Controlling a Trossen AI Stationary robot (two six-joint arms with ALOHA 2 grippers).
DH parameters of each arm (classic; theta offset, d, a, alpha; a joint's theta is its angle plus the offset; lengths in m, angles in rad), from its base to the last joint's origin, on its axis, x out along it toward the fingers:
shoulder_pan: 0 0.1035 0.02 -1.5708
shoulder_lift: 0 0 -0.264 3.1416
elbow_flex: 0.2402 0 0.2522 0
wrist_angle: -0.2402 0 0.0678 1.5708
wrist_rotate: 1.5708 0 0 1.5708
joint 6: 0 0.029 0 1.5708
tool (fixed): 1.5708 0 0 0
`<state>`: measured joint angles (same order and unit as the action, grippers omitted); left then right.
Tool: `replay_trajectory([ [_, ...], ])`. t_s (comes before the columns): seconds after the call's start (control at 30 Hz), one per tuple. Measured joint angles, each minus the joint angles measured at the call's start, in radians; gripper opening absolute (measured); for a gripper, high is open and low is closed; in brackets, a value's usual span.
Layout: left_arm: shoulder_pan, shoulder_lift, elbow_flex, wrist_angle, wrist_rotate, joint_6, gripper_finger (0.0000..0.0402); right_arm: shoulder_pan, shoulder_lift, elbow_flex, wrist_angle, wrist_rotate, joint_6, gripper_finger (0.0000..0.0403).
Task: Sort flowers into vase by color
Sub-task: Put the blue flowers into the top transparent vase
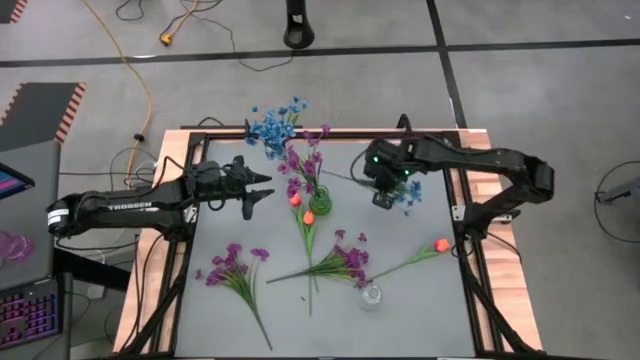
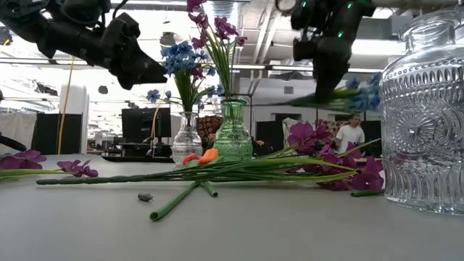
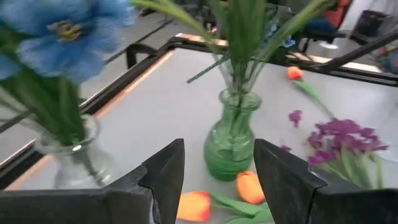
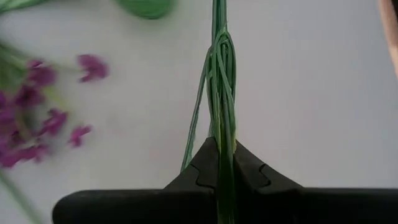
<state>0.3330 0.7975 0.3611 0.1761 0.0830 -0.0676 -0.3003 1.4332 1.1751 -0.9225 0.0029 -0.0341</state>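
Ideally, with the right gripper fingers clamped on the blue sprig and the left gripper fingers apart, the stem was best kept upright toward the clear vase.

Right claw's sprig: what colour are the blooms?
Blue; the right claw holds the sprig by its green stem, clearest in the high view.

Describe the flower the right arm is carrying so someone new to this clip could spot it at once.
Look at the grey table, then at its far right part, where the right gripper hangs above the surface. It is shut on the thin green stem of a blue sprig, lifted clear of the table. The other blue flowers stand in a clear vase at the far edge; this is the only flower held in the air.
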Motion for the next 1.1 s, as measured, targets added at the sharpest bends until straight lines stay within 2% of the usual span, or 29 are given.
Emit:
replay_trajectory([
  [0.37,-0.138,-0.023,0.042,-0.028,-0.001,-0.044,0.0180,0.207,-0.040,0.000,-0.036,0.000,0.000,0.0041],
  [0.7,-0.323,-0.022,0.048,-0.051,-0.007,-0.211,0.0180,0.368,-0.039,0.001,0.016,0.031,-0.001,0.0041],
  [0.93,-0.491,-0.017,0.048,-0.036,-0.127,-0.340,0.0180,0.448,-0.037,0.002,0.128,0.095,-0.005,0.0041],
  [1.1,-0.578,0.016,0.048,0.072,-0.201,-0.401,0.0180,0.499,-0.037,0.002,0.208,0.153,-0.099,0.0041],
])
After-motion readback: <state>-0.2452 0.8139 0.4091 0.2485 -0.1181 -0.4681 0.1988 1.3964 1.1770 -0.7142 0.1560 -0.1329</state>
